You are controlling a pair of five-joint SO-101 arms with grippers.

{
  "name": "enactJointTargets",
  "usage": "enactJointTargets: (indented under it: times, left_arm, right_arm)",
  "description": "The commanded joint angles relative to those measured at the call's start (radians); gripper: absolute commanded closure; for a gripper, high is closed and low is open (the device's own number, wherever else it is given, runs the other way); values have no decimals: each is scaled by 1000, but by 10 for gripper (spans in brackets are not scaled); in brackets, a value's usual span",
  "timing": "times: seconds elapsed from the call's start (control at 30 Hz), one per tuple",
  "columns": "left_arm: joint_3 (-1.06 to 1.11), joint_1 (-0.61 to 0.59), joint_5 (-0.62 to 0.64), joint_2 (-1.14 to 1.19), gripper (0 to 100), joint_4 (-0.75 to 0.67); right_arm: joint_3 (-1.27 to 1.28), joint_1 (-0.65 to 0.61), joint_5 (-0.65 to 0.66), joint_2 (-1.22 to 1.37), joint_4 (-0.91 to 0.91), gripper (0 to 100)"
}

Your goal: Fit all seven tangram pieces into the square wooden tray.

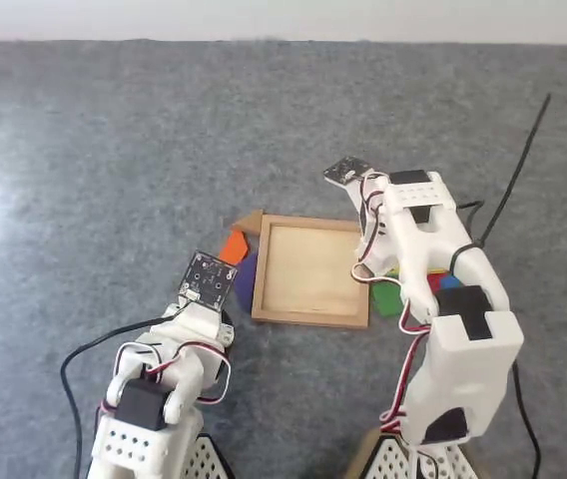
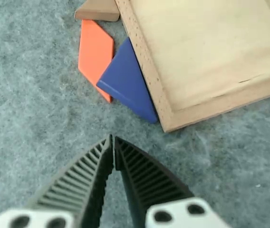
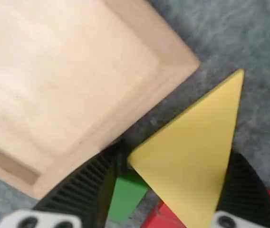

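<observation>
One square wooden tray (image 1: 310, 317) lies on the grey felt table (image 1: 114, 150). Of the two grippers, the right gripper (image 3: 175, 152) has its jaws wide apart around one yellow triangle (image 3: 192, 156) just beside a tray corner, above one green piece (image 3: 128, 194) and one red piece (image 3: 159, 218). The left gripper (image 2: 112, 138) is closed on nothing. Three pieces lie along the tray's other side: a blue triangle (image 2: 125, 83), an orange parallelogram (image 2: 94, 52) and a wood-coloured piece (image 2: 97, 9).

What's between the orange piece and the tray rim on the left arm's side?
The blue piece lies there, its long edge along the tray rim, its other side meeting the orange piece. The left wrist view shows it.
</observation>
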Motion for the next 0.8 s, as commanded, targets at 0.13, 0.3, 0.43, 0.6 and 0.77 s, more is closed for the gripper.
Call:
enactJointTargets:
  times: [0.13, 0.3, 0.43, 0.6, 0.77]
  left_arm:
    - [-13, -3, -6, -20, 985, 3]
    - [-13, -3, -6, -20, 985, 3]
    - [-13, -3, -6, -20, 985, 3]
    - [-13, -3, -6, -20, 985, 3]
    - [-13, -3, -6, -20, 985, 3]
  right_arm:
    - [11, -12, -12, 1, 19, 677]
    - [8, 25, 153, -8, 62, 677]
    - [11, 41, 183, 2, 54, 677]
    - [12, 42, 183, 2, 51, 677]
    - [8, 39, 118, 1, 31, 677]
